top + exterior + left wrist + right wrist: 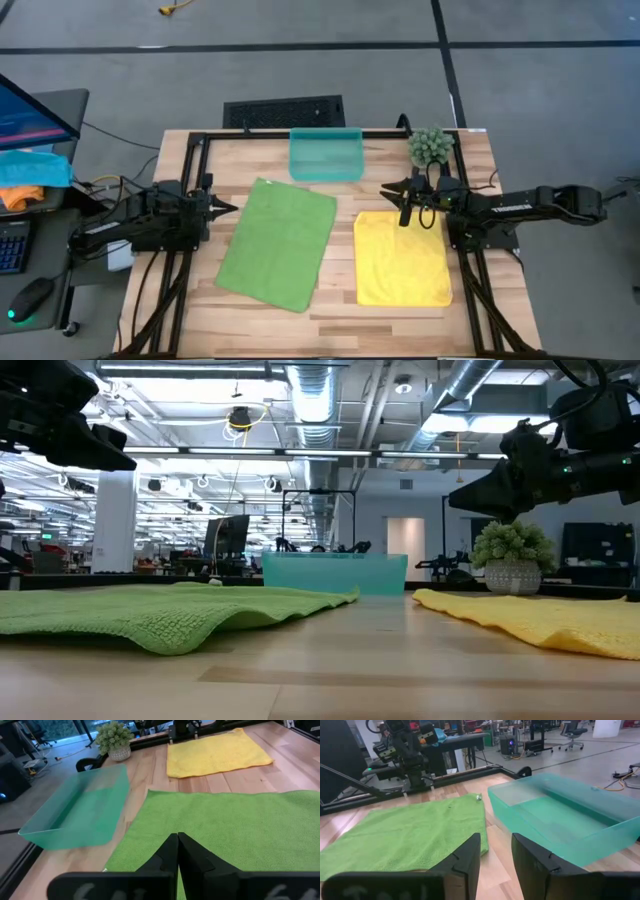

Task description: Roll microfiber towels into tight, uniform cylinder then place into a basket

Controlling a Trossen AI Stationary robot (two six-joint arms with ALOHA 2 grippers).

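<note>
left arm: raised at table's left edge, left gripper (232,208) pinched closed, empty, beside the green towel (278,243)
right arm: right gripper (404,203) parted, empty, above the yellow towel (402,262)
basket (326,155): far edge

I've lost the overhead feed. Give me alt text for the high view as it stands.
Two microfiber towels lie flat and unrolled on the wooden table: a light green towel at centre-left, a bright yellow towel to its right. The empty translucent teal plastic basket sits behind them; the left gripper is shut beside the green towel, the right gripper open above the yellow one's far edge.
</note>
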